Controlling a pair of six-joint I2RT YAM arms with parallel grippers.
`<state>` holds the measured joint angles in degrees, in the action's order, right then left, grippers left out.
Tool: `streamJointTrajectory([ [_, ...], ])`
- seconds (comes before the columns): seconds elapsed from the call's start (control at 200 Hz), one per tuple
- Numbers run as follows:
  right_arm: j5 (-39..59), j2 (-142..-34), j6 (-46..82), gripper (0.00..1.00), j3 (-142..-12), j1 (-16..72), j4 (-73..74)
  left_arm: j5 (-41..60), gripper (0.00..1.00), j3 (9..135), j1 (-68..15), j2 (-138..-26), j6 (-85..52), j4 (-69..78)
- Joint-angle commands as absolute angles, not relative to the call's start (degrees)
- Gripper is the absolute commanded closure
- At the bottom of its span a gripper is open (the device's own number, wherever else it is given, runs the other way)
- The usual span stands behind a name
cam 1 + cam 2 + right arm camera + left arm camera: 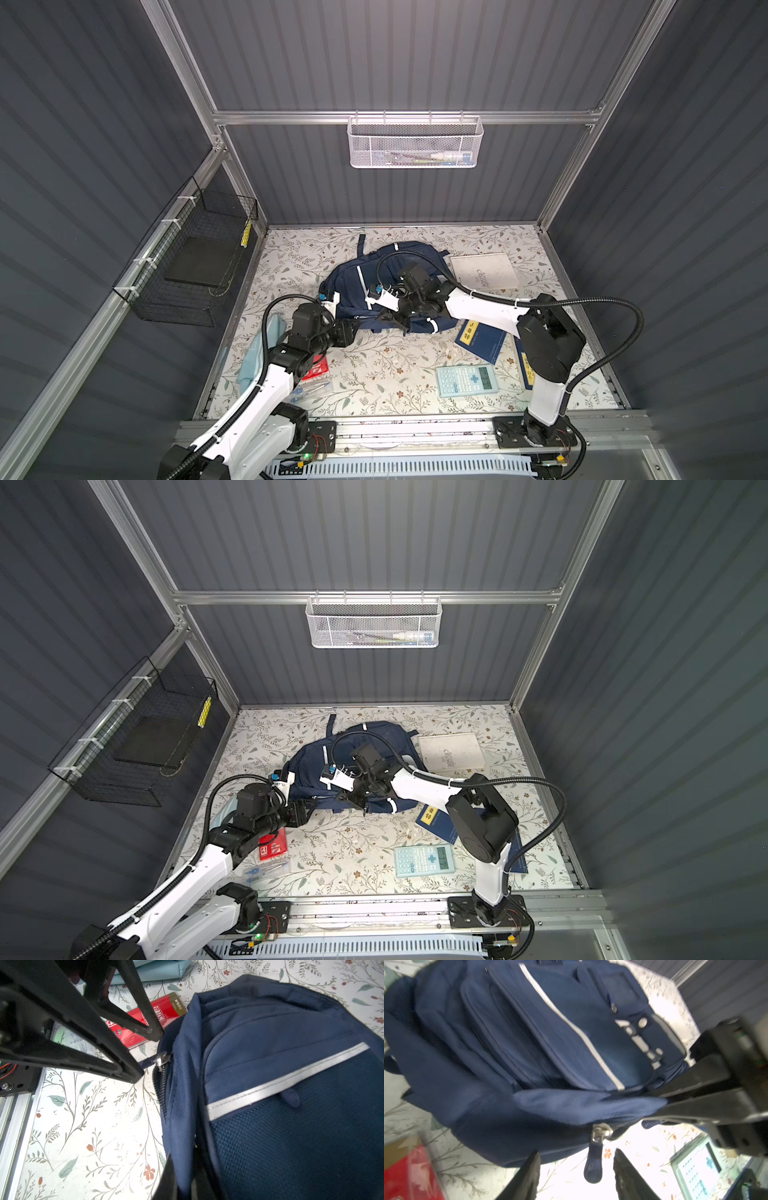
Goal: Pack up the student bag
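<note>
Bag (pixel 353 270) lies front up on the floral table (pixel 395 365), toward the back and middle, with both arms at its near edge in both top views. The right gripper (pixel 397 322) is pressed together on a fold of the bag's fabric. The left wrist view shows its black fingers (pixel 699 1080) pinching that fold just beside the zip. The left gripper (pixel 576 1152) stands spread, one finger on either side of the dangling zipper pull (pixel 592 1165) and clear of it. The right wrist view agrees: the left gripper's tips are apart, with the metal slider (pixel 162 1060) between them at the bag's edge.

A white notebook (pixel 484 272) lies just beside the bag on the right. A blue booklet (pixel 480 338) sits partly under the right arm, and a pale calculator (pixel 467 380) lies nearer the front. On the left, a red box (pixel 272 845) and a light-blue pouch (pixel 257 353) lie partly beneath the left arm, with a clear pen case (pixel 266 870) near them. A white mesh basket (pixel 415 141) hangs on the back wall and a black wire basket (pixel 195 266) on the left wall.
</note>
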<state>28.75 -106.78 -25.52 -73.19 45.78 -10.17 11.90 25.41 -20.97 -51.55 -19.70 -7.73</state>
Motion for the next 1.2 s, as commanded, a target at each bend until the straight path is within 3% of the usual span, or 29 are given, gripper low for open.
streamJointTrajectory([
  [0.0,30.28,-106.94,-24.62,1.00,-76.15,45.62,-10.45,9.56,0.47,25.20,-22.99,-53.33,-17.98,-6.61],
  [0.2,30.15,-107.64,-24.51,1.00,-76.46,46.03,-11.07,7.25,0.54,26.09,-26.54,-57.22,-17.45,-4.60],
  [0.285,30.05,-107.87,-24.50,1.00,-76.15,46.23,-11.25,6.73,0.72,27.36,-26.54,-58.33,-17.50,-5.00],
  [0.395,29.58,-107.66,-24.58,1.00,-75.34,46.27,-11.69,5.34,0.79,28.20,-26.54,-58.35,-18.59,-6.10],
  [0.485,28.69,-107.28,-25.02,1.00,-74.08,46.36,-11.89,6.30,0.96,28.43,-26.46,-58.31,-19.61,-6.18],
  [0.655,25.63,-106.99,-26.67,1.00,-71.73,46.43,-12.33,5.19,0.98,30.77,-25.32,-57.74,-20.98,-9.69],
  [0.85,24.04,-105.56,-27.94,1.00,-68.56,46.30,-10.89,9.21,1.00,34.44,-11.62,-60.40,-21.33,-17.87],
  [1.006,23.76,-104.18,-29.48,1.00,-66.24,46.24,-9.33,8.41,1.00,37.60,-10.20,-62.48,-21.19,-18.31],
  [1.196,24.10,-104.50,-28.53,1.00,-68.37,46.01,-10.77,17.73,1.00,36.18,-11.51,-63.48,-18.37,-13.26],
])
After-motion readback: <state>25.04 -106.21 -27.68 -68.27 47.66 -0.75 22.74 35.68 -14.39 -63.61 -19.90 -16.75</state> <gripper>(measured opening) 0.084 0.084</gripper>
